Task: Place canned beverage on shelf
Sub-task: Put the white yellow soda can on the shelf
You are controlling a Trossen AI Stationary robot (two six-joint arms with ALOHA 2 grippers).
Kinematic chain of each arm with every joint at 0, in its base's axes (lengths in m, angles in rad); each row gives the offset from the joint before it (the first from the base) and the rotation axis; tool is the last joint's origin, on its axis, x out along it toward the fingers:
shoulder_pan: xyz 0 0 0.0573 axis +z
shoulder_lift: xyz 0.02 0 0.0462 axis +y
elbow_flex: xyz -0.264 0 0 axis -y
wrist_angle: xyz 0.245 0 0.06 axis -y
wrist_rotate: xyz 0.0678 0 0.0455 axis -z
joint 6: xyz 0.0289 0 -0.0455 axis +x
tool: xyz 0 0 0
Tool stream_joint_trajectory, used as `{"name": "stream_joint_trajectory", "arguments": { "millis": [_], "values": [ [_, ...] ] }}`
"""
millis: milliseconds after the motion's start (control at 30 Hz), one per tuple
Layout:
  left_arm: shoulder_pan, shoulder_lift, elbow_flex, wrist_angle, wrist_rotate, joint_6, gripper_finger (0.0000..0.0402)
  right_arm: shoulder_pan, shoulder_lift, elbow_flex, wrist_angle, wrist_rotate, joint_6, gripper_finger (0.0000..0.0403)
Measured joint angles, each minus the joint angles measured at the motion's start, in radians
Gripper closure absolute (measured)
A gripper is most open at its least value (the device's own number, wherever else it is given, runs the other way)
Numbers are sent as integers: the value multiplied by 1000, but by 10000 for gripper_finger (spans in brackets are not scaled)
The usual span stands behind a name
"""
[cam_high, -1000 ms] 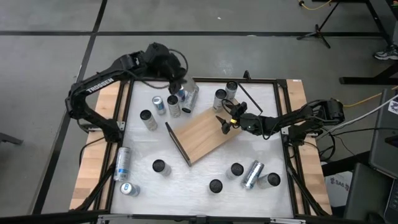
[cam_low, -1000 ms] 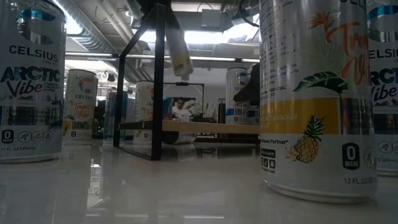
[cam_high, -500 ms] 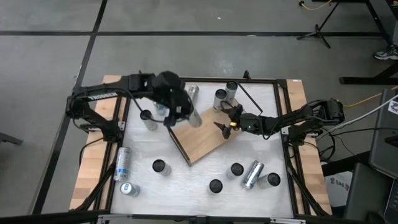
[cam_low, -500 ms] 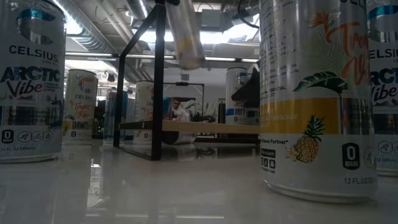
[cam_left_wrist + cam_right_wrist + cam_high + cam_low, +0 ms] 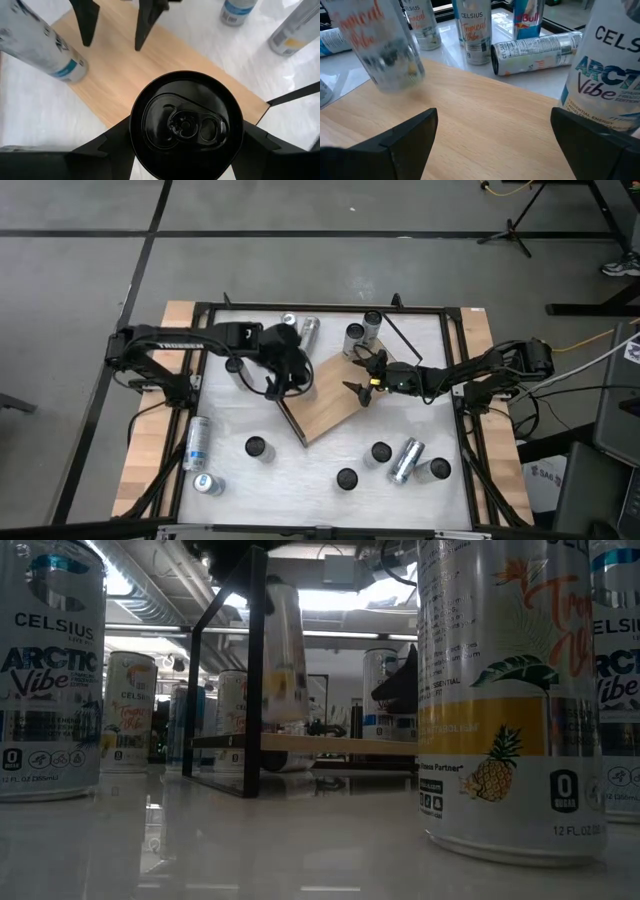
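I see my left gripper (image 5: 182, 150) grasping an upright, black-topped silver Celsius can (image 5: 283, 650) over the light-brown wood-grain shelf board (image 5: 330, 395) mid-worktop; right gripper (image 5: 360, 377) spread wide, empty, above its far edge.

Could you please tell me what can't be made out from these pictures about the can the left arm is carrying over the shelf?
- High view: the left gripper covers the carried can, hiding it.
- Low view: the carried can is motion-blurred, its label unreadable; whether it touches the shelf is unclear.
- Left wrist view: only the can's dark top shows; the gap below is hidden.
- Right wrist view: the right gripper faces it, blurred and cut off at the top.
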Motion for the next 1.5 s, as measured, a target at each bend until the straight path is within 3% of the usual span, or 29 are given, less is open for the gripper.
{"name": "stream_joint_trajectory", "arguments": {
  "millis": [633, 1500],
  "values": [
    [0, -1, -52, 17, -8, -1, 163, 0, 0, 0, 1, 0, 0, 27],
    [0, -1, -53, 16, -11, -10, 52, 0, 0, 0, 4, 0, 0, 27]
  ]
}}
